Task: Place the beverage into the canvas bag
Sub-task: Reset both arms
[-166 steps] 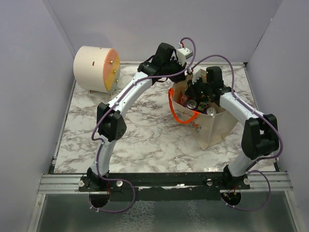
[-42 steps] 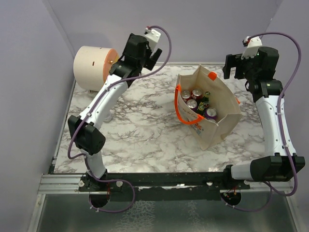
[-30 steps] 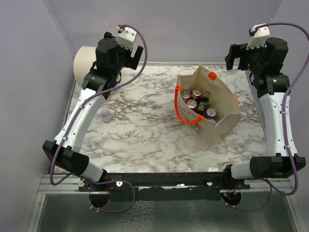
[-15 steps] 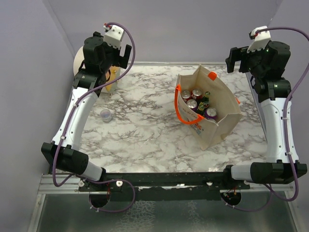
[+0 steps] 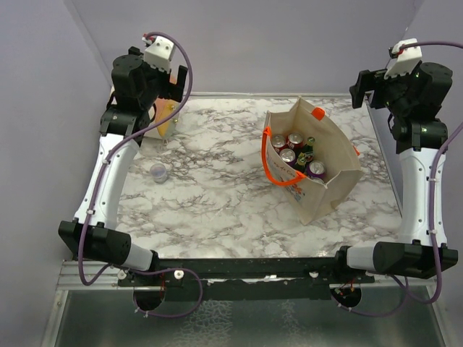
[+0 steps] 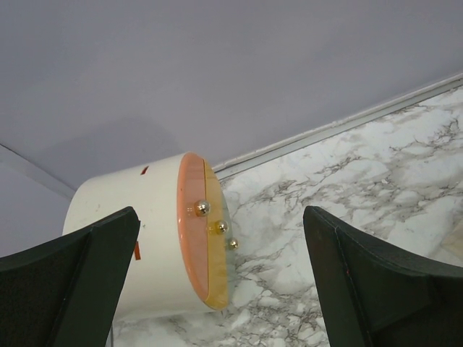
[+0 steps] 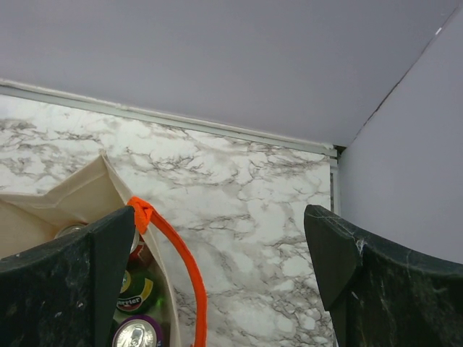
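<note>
The canvas bag stands upright on the right half of the marble desk. It is beige, its mouth gapes upward, and a small colourful print shows on its near side. One orange handle droops over the left edge and the other peeks up at the far rim. Several drinks stand packed inside, tops up: red cans, a purple one and a green bottle.

At the far left corner a cream drum lies on its side, its orange face studded with small metal knobs. A small clear cup sits near it.

The left end effector hangs above the drum, spread wide and empty. The right end effector hangs past the bag's far right corner, equally wide and empty.
</note>
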You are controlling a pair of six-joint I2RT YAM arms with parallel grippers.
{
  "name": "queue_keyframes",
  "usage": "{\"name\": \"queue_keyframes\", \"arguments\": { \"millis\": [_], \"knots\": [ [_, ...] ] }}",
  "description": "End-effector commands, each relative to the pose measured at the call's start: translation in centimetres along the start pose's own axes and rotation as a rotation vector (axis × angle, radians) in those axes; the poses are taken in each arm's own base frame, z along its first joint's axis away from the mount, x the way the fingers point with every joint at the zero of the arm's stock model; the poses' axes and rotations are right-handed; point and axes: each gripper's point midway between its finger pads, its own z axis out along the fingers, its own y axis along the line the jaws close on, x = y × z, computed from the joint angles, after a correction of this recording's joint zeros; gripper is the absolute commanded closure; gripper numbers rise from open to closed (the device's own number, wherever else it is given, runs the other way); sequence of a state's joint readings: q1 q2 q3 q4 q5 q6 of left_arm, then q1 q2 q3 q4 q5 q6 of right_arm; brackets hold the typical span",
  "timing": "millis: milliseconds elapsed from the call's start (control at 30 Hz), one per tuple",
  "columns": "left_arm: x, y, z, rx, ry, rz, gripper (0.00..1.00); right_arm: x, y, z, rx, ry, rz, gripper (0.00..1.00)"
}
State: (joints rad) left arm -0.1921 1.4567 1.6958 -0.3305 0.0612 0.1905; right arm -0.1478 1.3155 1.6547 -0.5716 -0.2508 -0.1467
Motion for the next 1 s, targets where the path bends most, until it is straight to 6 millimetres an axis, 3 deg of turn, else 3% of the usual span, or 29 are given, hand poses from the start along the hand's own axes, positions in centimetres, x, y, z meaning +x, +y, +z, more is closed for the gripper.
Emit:
{"name": "queue_keyframes", "arguments": {
  "millis": [0, 133, 300, 800, 967],
  "knots": [
    [-1.0, 1.5, -2.7, 0.003, -0.043, -0.061, 0.01, -1.0, 1.0, -0.3, -0.066, -0.032, -0.02, 0.0],
    [-0.9, 2.7, -3.5, -0.003, -0.053, -0.069, 0.01, -0.6, 0.9, -0.3, -0.076, -0.024, -0.018, 0.0],
    [-1.3, 3.7, -3.1, -0.045, -0.059, -0.062, 0.01, -0.7, 1.0, 0.0, -0.093, -0.026, -0.025, 0.0],
    [-2.5, 2.7, -1.5, 0.031, -0.077, -0.082, 0.01, -1.2, 0.5, -0.4, -0.083, -0.035, -0.063, 0.0],
    [-2.0, 2.6, -1.3, 0.038, -0.062, -0.076, 0.01, -1.0, 0.8, -0.4, -0.107, -0.031, -0.077, 0.0]
  ]
}}
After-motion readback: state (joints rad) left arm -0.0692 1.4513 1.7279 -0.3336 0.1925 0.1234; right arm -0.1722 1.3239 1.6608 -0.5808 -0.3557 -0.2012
